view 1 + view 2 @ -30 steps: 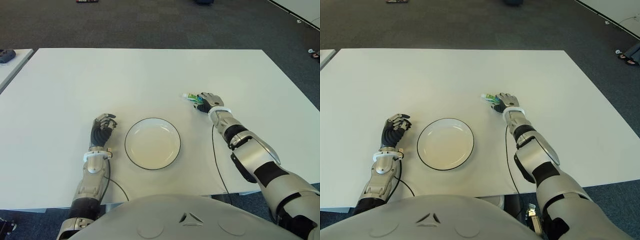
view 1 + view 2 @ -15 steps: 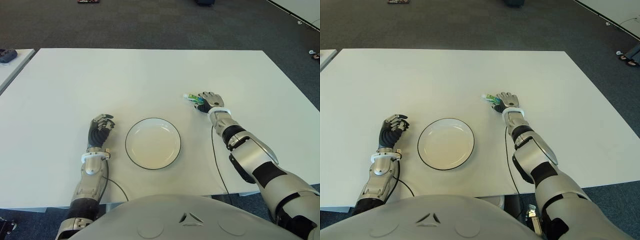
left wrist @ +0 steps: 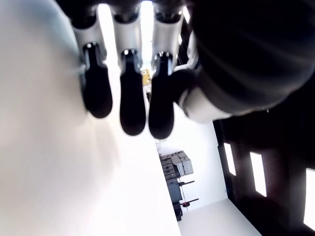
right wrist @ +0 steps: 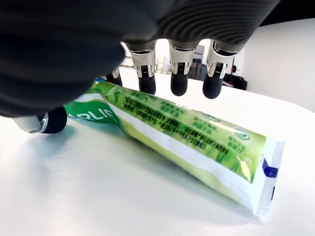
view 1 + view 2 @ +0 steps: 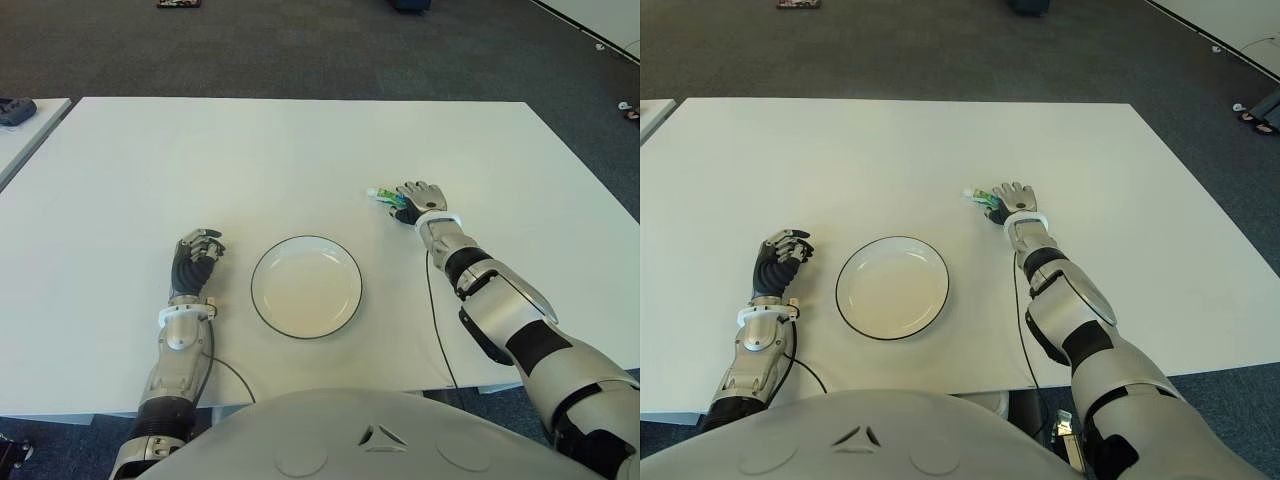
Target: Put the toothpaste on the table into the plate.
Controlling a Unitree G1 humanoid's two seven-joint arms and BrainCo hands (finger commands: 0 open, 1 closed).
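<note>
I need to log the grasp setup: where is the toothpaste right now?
The toothpaste lies flat on the white table, right of the plate, under the open fingers of the right robot hand, not yet grasped.

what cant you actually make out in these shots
- Green toothpaste tube: in the eye views the right hand covers part of it; only the rest shows.
- Right hand's grip: in the right wrist view, the fingers arch over the tube, and contact is unclear.
- Left hand, beside the round white black-rimmed plate: whether it touches the white table is unclear.
</note>
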